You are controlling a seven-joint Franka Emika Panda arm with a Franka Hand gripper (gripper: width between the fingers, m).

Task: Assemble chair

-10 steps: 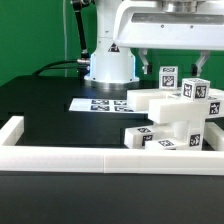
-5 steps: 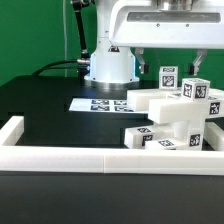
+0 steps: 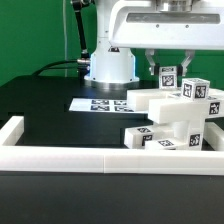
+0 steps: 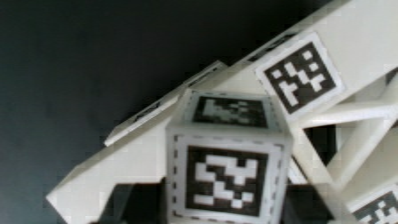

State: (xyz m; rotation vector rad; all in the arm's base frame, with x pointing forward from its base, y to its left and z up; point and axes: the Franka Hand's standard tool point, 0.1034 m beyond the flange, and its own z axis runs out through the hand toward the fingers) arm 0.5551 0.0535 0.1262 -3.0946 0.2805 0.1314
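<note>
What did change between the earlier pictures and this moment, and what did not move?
The gripper closed: its two fingers, earlier spread wide on either side of the upright tagged post of the chair, moved inward and now clamp that post. The arm did not visibly rise or shift. The rest of the chair pieces, the marker board and the white border rail stayed where they were.

Green wall (image 3: 25, 35) behind black table (image 3: 50, 125)
</note>
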